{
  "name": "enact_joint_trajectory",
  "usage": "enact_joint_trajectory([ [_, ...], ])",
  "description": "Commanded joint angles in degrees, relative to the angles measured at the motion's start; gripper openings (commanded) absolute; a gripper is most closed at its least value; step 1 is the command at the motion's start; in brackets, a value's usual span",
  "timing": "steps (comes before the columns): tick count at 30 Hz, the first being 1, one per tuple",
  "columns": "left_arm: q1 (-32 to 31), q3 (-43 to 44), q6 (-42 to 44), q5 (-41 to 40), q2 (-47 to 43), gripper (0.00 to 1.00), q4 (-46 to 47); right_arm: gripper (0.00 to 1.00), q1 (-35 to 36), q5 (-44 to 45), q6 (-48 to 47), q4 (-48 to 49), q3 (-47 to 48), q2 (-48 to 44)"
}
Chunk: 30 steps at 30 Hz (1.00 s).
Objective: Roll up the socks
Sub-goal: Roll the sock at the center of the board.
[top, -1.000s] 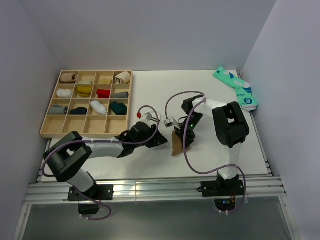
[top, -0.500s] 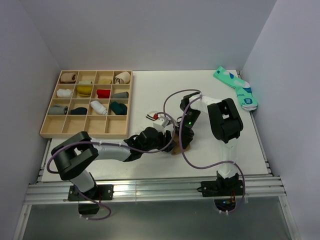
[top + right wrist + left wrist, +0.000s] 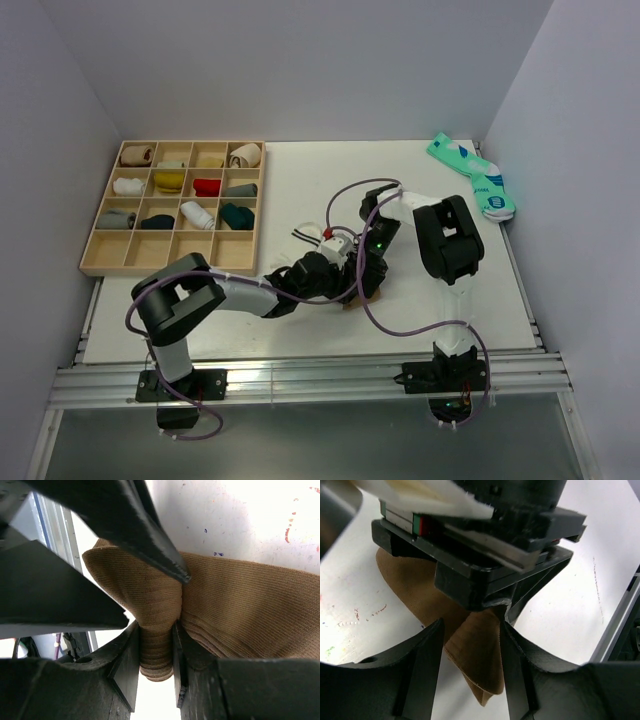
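Note:
The tan-brown sock (image 3: 240, 610) lies partly on the white table, and one end is gathered into a fold. My right gripper (image 3: 156, 656) is shut on that fold and holds it up. In the left wrist view the sock's loose end (image 3: 475, 655) hangs between the fingers of my left gripper (image 3: 470, 675). The left gripper is open, with its jaws on either side of the cloth, right under the right gripper. In the top view both grippers, left (image 3: 346, 284) and right (image 3: 368, 278), meet over the sock (image 3: 352, 300). The teal pair (image 3: 472, 176) lies at the far right. A white sock is rolled up in the wooden tray.
A wooden compartment tray (image 3: 100, 262) stands at the back left with several rolled socks in it; its front row is bare. The table's near edge and metal rail (image 3: 300, 372) run just below the grippers. The right wall is close behind the teal pair.
My left arm has swung right across the table, and its open gripper now straddles the sock's hanging end. The right gripper has kept its hold and stayed in place.

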Motion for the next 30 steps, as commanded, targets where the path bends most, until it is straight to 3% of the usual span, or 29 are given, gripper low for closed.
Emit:
enact_joint_trajectory([
  [1, -0.12, 0.78, 1.10, 1.86, 0.68, 0.53, 3.76, 0.30, -0.25, 1.09, -1.01, 1.26, 1.31, 1.37],
  [9, -0.04, 0.42, 0.31, 4.93, 2.88, 0.52, 4.82, 0.30, -0.17, 1.18, -0.84, 1.61, 1.66, 2.34],
  [15, 0.05, -0.01, -1.53, 5.99, 4.64, 0.44, 6.31, 0.31, -0.25, 1.18, -0.66, 1.79, 1.75, 2.17],
  [18, 0.05, -0.63, -2.59, 6.43, 5.08, 0.36, 7.10, 0.32, -0.25, 1.27, -0.23, 2.31, 1.58, 1.64],
  [21, 0.05, -0.46, -3.64, 7.04, 5.34, 0.15, 7.02, 0.37, -0.25, 1.45, 0.48, 3.10, 1.14, 0.94],
  [24, -0.04, 0.69, -4.61, 7.13, 5.78, 0.00, 5.00, 0.42, -0.25, 1.62, 1.44, 4.51, 0.44, -0.64],
  [30, -0.04, 2.80, -8.04, 7.39, 6.31, 0.00, -2.30, 0.50, -0.87, 1.71, 4.34, 9.24, -2.37, -7.22],
])
